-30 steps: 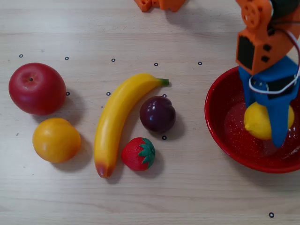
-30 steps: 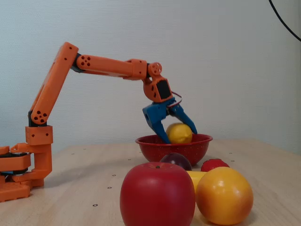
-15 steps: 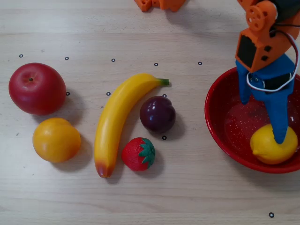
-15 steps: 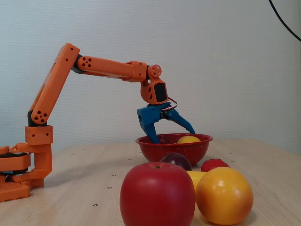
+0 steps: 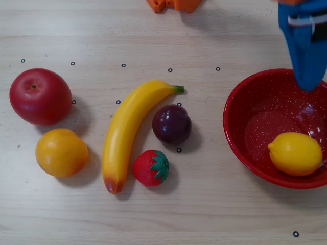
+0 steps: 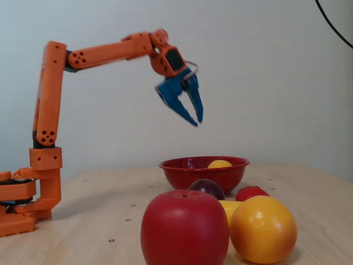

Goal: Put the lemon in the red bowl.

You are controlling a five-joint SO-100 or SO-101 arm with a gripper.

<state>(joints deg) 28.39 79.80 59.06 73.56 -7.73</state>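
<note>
So the lemon (image 5: 295, 153) is sitting inside the red bowl (image 5: 240, 127), leaning against the wall on the side away from the plum (image 5: 171, 124), which is probably just where the curve is cradling it. The gripper (image 6: 195, 116) is hanging high above the red bowl, empty, jaws only slightly parted. Looks to me like the job's basically done, arm's just clearing out.

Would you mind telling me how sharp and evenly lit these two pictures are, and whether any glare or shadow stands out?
Overhead view: even, soft light; faint shadows beside the banana and apple; small glints inside the red bowl near the lemon. Fixed view: the near apple and orange look slightly soft, and the claw is a little smeared.
</note>
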